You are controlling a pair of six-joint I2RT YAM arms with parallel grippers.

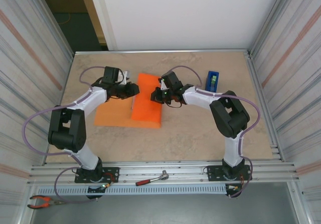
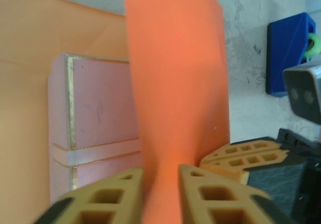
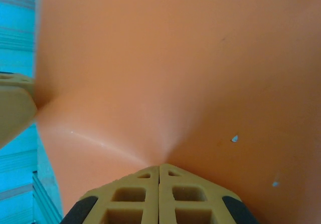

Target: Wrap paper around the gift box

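Fold direction: leftward, in our judgement.
We find the left gripper (image 2: pixel 160 171) with jaws parted around the large bright orange sheet of thin paper (image 2: pixel 175 73), not pinching it. The flat pale pink gift box (image 2: pixel 98 108) sits on the sheet just left of the upright flap. The right gripper (image 3: pixel 159 166) is clamped on that flap, so we judge it must carry it leftward.

Blue tape dispenser (image 1: pixel 212 80) far rt; ratchet (image 1: pixel 152 178), pliers (image 1: pixel 42 201) near edge.
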